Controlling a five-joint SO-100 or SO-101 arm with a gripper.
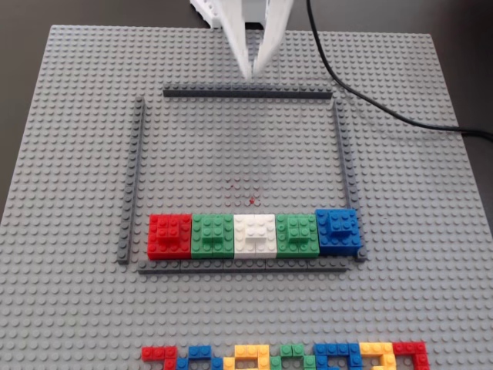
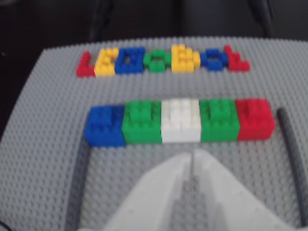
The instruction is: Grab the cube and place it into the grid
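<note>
A row of cubes stands inside the dark grey frame (image 1: 341, 154) on the grey baseplate (image 1: 77, 154): red (image 1: 169, 235), green (image 1: 212, 234), white (image 1: 255, 235), green (image 1: 296, 233) and blue (image 1: 337, 230). In the wrist view the row reads blue (image 2: 104, 125), green (image 2: 142, 121), white (image 2: 181, 120), green (image 2: 219, 119), red (image 2: 254, 119). My white gripper (image 1: 250, 73) hangs at the far side of the frame, above its top bar, fingertips together and empty. It enters the wrist view (image 2: 192, 154) from below, pointing at the white cube.
A black cable (image 1: 370, 100) runs across the baseplate's far right corner. Coloured brick letters (image 1: 285, 357) lie along the near edge, the far edge in the wrist view (image 2: 163, 60). The frame's interior behind the cube row is bare studs.
</note>
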